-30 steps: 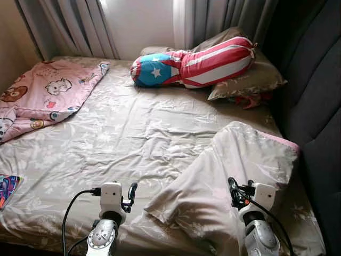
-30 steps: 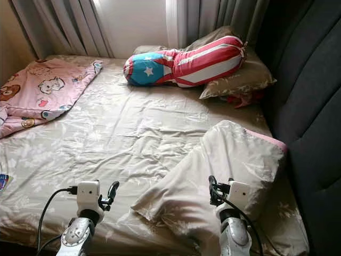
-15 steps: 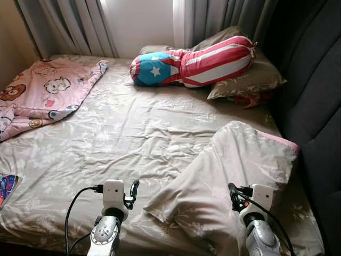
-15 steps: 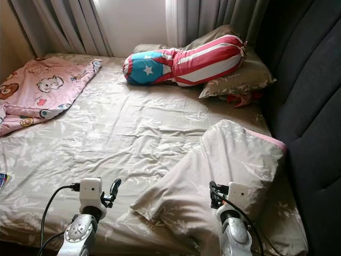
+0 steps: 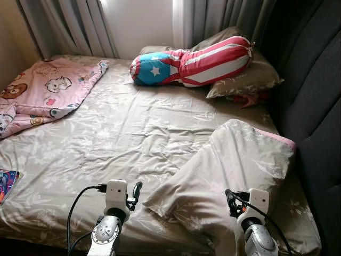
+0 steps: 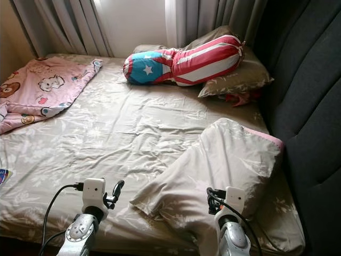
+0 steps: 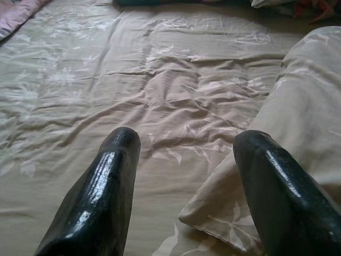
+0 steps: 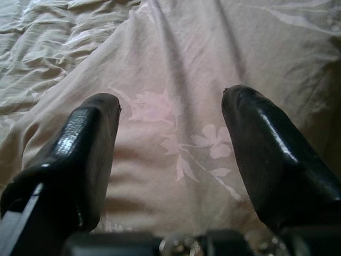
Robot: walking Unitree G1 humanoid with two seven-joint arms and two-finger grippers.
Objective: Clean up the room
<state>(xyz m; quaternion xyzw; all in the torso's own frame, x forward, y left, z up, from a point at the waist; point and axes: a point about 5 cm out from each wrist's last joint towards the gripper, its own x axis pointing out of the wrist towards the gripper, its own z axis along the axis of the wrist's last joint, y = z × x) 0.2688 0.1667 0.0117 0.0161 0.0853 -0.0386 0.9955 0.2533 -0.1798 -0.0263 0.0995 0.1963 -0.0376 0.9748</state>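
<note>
left gripper (image 7: 184,176): mine, low at the near edge of the bed, fingers (image 7: 101,192) spread wide with nothing between them, just hanging over the sheet next to the corner of the loose pillow

right gripper (image 8: 170,154): also spread wide and holding nothing, sitting right above the near end of that same pillow; can't tell if the tips touch the fabric

loose pillow (image 5: 234,165): beige floral case with a pink edge, lying slanted on the right side of the bed, far end up against the dark headboard (image 5: 314,90)

bed (image 5: 122,133): beige floral sheet, pretty wrinkled in the middle

flag bolster (image 5: 192,61): red/white stripes and a blue end with a white star, at the far end by the curtains (image 5: 69,24), leaning on a second beige pillow (image 5: 250,80)

red thing (image 5: 248,98): something small and red tucked under that far pillow, can't make out what it is

pink blanket (image 5: 42,90): cartoon-animal print, bunched at the far left corner

colourful item (image 5: 6,181): poking in at the left edge of the bed, too cut off to tell
</note>
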